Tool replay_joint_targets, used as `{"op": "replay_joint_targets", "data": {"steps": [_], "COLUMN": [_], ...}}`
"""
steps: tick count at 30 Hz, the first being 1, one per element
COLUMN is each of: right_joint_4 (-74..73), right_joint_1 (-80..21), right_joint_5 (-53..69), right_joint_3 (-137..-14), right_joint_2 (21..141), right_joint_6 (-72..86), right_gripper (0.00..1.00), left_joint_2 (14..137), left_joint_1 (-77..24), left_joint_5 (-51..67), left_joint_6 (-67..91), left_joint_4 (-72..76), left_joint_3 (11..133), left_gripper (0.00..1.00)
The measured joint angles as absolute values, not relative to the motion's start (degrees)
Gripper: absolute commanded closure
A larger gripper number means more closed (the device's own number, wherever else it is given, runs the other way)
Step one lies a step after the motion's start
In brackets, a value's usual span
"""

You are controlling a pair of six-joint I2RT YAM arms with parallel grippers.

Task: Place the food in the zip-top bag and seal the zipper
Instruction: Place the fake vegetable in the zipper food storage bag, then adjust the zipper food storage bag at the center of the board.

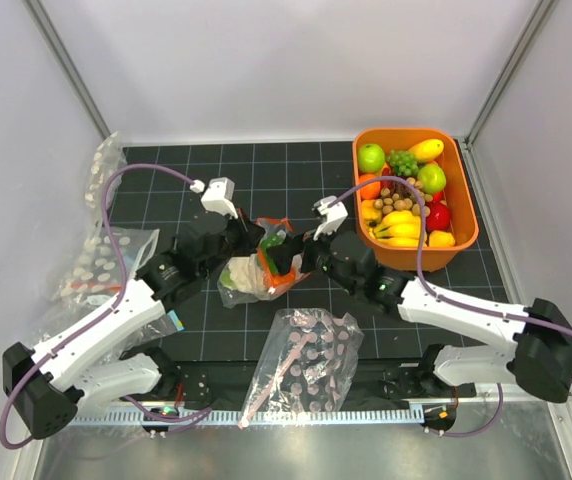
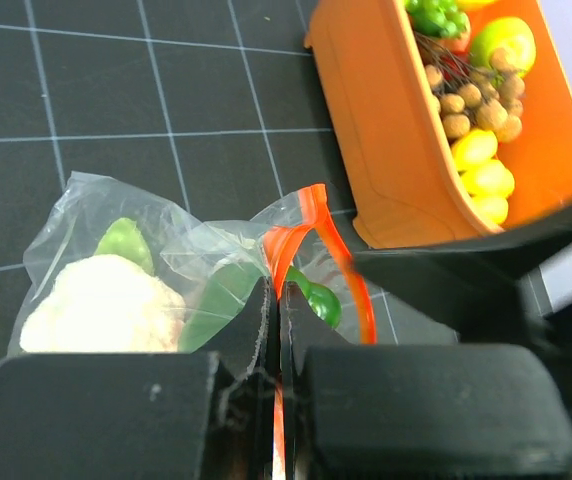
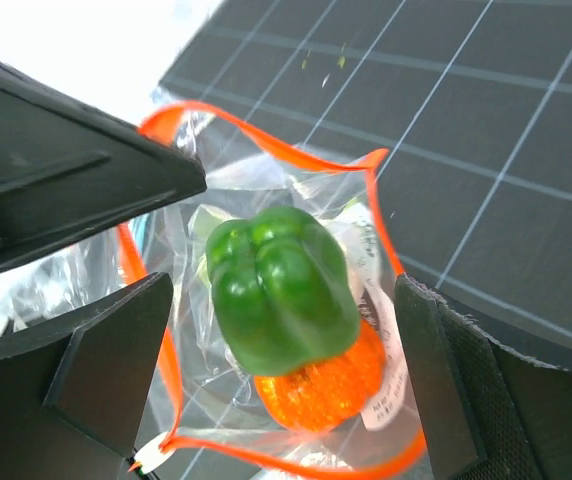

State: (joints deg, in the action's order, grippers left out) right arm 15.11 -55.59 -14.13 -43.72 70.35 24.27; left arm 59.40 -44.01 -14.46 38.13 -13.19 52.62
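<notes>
Under spread right tool (image 3: pixel 281 300) | green bell pepper (image 3: pixel 281 290) | inside zip-top bag (image 3: pixel 361 260)

- One zip-top bag (image 1: pixel 256 268).
- Three toy foods inside it: one cauliflower (image 2: pixel 96 305), one green bell pepper (image 3: pixel 281 290), one orange round piece (image 3: pixel 321 388).
- One pink-dotted bag (image 1: pixel 306 365).
- At least two white-dotted bags (image 1: pixel 108 255).
- One orange basket (image 1: pixel 469 210).

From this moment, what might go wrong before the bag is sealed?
1. The green bell pepper sits high on the orange piece, near the mouth of the zip-top bag; it might block the closing.
2. The left gripper pinches the zipper at one spot only, and the strip is twisted, so it may seal unevenly.
3. The open right gripper hangs over the mouth and could snag the strip.
</notes>
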Motion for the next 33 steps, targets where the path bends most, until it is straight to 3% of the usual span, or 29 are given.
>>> {"op": "replay_joint_targets", "data": {"steps": [3,6,14,19,20,21,23,27,33], "right_joint_4": [14.0,11.1,1.9,-2.4,-3.2,-3.9,-4.9,-5.7,-5.2], "right_joint_1": [-55.6,-55.6,-55.6,-55.6,-55.6,-55.6,-55.6,-55.7,-55.8], "right_joint_5": [-16.4,-19.6,-26.4,-27.7,-27.6,-27.6,-27.5,-28.3,-33.1], "right_joint_3": [-43.7,-44.3,-49.7,-53.3,-53.8,-54.3,-54.5,-54.0,-49.8], "right_joint_2": [67.4,66.5,72.1,77.5,78.5,79.3,79.9,77.2,62.0], "right_joint_6": [23.9,24.0,26.0,27.2,27.5,27.7,27.9,27.4,23.7], "right_gripper": [0.02,0.15,0.24,0.53,0.6,0.74,0.88,0.96,0.98], "left_joint_2": [59.4,59.4,58.8,57.5,57.3,57.2,56.9,56.4,61.0], "left_joint_1": [-43.3,-42.5,-40.5,-40.5,-40.5,-40.5,-40.5,-40.5,-40.5], "left_joint_5": [-15.1,-15.9,-19.5,-20.5,-20.7,-21.0,-21.5,-21.1,-14.8], "left_joint_6": [38.7,39.1,40.6,40.6,40.6,40.6,40.6,40.3,38.9], "left_joint_4": [-13.5,-14.1,-16.1,-16.2,-16.2,-16.3,-16.4,-16.2,-15.6], "left_joint_3": [52.6,52.6,52.6,52.5,52.4,52.4,52.3,52.1,54.0], "left_gripper": [1.0,1.0,1.0,1.0,1.0,1.0,1.0,1.0,1.0]}}
